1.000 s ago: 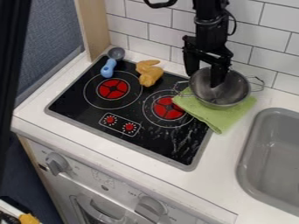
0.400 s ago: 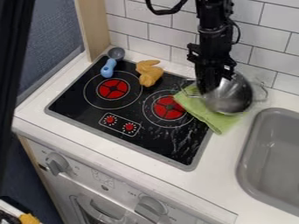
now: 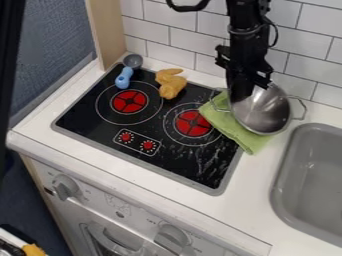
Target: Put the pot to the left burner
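The black gripper (image 3: 242, 89) hangs over the left rim of the steel pot at the upper right, its tip overlapping the pot wall; whether its fingers hold the rim cannot be made out. The pot (image 3: 264, 112) is tilted, with its bowl facing up and a wire handle on each side. It overlaps the right part of a green cloth, right of the stove. The left burner (image 3: 129, 101) is a red disc in a white ring on the black cooktop.
A yellow-orange toy (image 3: 172, 84) lies at the cooktop's back edge, between the burners. A blue-handled spoon (image 3: 124, 78) lies at the back left corner. The right burner (image 3: 193, 123) is beside the green cloth (image 3: 229, 125). A grey sink (image 3: 310, 180) is at the right; a tiled wall stands behind.
The gripper has shifted slightly right from the pot's middle to its left rim. The pot has moved right and tilted, uncovering more of the cloth.
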Tool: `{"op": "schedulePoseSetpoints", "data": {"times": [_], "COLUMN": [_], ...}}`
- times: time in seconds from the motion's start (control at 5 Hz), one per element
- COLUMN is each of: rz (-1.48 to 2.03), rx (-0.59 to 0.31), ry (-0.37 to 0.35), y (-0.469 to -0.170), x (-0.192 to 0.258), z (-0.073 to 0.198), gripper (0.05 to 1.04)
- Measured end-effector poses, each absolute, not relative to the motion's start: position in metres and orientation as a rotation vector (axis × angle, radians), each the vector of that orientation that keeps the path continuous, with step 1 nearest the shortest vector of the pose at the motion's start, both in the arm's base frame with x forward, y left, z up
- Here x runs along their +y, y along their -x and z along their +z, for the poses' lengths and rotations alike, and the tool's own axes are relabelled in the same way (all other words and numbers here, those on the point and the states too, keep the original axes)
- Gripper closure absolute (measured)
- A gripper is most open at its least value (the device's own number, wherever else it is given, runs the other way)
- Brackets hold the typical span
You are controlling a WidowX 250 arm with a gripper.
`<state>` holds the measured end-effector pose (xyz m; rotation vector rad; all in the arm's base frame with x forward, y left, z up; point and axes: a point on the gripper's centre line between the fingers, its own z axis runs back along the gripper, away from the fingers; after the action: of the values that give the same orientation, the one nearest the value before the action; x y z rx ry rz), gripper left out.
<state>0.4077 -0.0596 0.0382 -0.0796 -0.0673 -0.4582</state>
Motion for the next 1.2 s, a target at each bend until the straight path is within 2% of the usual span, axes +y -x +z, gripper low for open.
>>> {"op": "schedulePoseSetpoints", "data": {"times": [0.2,0.6,0.8,1.0,1.2], "rz": [-0.435,-0.431,-0.431,-0.435,-0.426], "rx": [-0.054,-0.047,-0.047,-0.048,-0.061], "ry": [0.082,0.083,0.085,0.087,0.096], "y": [-0.4057,-0.4049,-0.4050,-0.4049,-0.4064], "x": [-0.0588,-0.0569,-0.0565,-0.0576,-0.0587], "z": [0.0397,0.0400,0.0400,0.0400,0.0402], "gripper": [0.761,0.178,0.073,0.125,0.398]}}
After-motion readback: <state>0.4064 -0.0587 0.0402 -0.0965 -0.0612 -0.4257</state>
